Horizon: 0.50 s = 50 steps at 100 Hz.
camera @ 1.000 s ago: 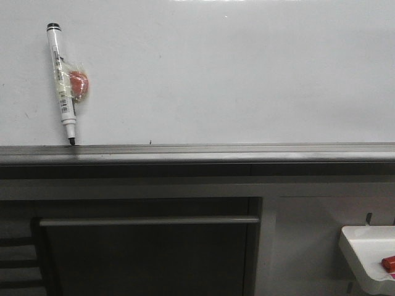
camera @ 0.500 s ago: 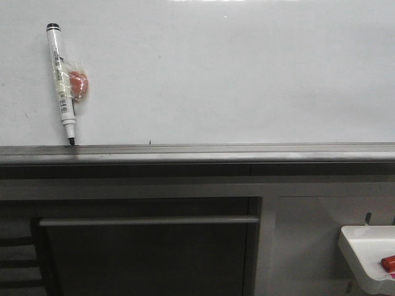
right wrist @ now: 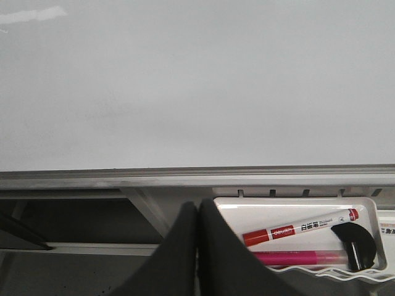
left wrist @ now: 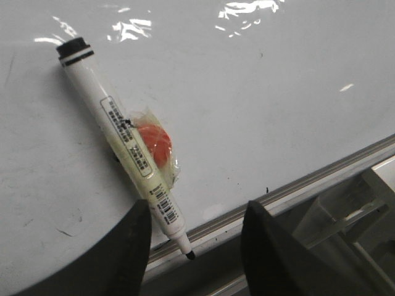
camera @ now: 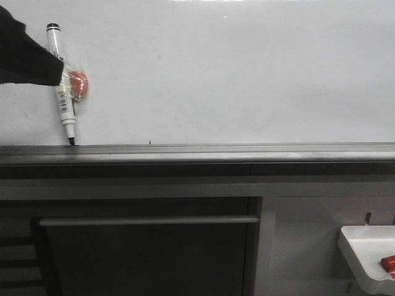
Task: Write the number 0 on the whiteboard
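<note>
Reaching in from the left edge of the front view, the left claw (camera: 58, 71) overlaps the marker (camera: 63, 86) stuck to the whiteboard (camera: 247, 74); no number 0 drawn yet, so all writing is left. Left wrist view: claw open, fingers (left wrist: 133, 246) astride the marker's lower end, not closed on it. Right wrist view: right claw (right wrist: 197, 259) closed, empty, near a tray (right wrist: 296, 206) w/ a red marker (right wrist: 299, 229).

The front view faces the whiteboard (camera: 234, 74) squarely across its grey ledge (camera: 247, 149). The left wrist view looks close and tilted at the marker (left wrist: 123, 142) (also in the front view). The right wrist view shares board and ledge.
</note>
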Each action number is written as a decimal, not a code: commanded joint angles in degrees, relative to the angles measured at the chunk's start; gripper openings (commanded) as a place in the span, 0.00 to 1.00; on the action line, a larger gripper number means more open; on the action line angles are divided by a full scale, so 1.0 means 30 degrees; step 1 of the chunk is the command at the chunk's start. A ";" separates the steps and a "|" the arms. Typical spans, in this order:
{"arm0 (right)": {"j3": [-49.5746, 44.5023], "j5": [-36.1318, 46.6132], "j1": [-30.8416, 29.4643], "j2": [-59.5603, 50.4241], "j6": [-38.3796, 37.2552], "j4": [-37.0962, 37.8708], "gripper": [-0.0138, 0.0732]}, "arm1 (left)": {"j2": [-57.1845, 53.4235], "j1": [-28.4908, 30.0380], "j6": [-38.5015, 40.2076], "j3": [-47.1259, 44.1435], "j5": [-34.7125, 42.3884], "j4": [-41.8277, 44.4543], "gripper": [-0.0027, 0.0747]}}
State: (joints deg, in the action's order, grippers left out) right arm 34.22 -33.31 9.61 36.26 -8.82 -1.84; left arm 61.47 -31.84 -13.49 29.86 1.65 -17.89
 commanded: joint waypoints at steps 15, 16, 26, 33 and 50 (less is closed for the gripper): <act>0.0672 0.1385 0.0014 0.0108 0.0337 0.0047 0.10 | 0.0859 -0.0348 0.0063 0.0655 0.3076 -0.0618 0.45; 0.0672 0.1385 0.0014 0.0108 0.0337 0.0047 0.10 | 0.0950 -0.0348 0.0063 0.0655 0.3070 -0.0618 0.45; 0.0672 0.1475 0.0014 0.0108 0.0461 0.0047 0.10 | 0.1589 -0.0378 0.0063 0.0655 0.3300 -0.1438 0.45; 0.0672 0.1582 0.0014 0.0108 0.0512 0.0047 0.10 | 0.2030 -0.0378 0.0063 0.0655 0.3729 -0.1978 0.45; 0.0672 0.1937 0.0014 0.0108 0.0655 0.0047 0.10 | 0.2702 -0.0378 0.0140 0.0655 0.4497 -0.2402 0.45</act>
State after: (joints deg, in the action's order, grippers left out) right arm 34.22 -32.33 9.61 36.26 -7.63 -1.84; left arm 69.73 -32.39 -13.53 30.09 10.35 -24.31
